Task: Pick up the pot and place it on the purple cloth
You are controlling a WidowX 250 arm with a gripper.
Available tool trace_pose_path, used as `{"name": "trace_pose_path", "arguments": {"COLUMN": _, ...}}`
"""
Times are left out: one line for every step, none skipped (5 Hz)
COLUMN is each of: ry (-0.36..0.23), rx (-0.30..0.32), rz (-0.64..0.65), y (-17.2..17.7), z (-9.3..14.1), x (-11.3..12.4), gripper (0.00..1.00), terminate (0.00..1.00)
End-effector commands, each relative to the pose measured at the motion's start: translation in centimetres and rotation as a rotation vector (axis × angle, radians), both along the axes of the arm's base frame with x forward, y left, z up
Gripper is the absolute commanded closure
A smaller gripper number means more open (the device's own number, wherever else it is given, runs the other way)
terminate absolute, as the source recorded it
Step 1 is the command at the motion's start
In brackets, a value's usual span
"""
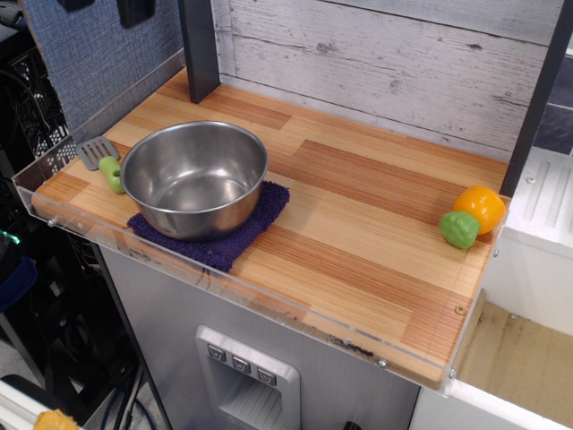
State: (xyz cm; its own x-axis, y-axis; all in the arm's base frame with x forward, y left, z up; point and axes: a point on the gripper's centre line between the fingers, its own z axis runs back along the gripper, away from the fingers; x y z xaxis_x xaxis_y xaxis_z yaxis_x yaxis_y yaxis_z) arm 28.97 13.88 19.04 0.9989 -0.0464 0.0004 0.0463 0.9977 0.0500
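Note:
The shiny steel pot [195,177] stands upright on the purple cloth [235,240] at the front left of the wooden counter. The cloth shows only as a strip in front of the pot and at its right. My gripper [106,7] is high above and behind the pot, at the top left edge of the view. Only its two dark fingertips [136,12] show. They stand apart with nothing between them, well clear of the pot.
A grey spatula with a green handle [100,154] lies just left of the pot. An orange toy fruit [480,204] and a green one [459,229] sit at the right edge. A dark post [199,45] stands at the back left. A clear acrylic lip [269,305] runs along the front.

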Motion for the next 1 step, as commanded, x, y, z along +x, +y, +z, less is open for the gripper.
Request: {"name": "trace_pose_path", "arguments": {"ry": -0.043, "rx": 0.020, "rz": -0.014, "y": -0.16, "z": 1.81, "x": -0.35, "gripper": 0.00, "terminate": 1.00}}
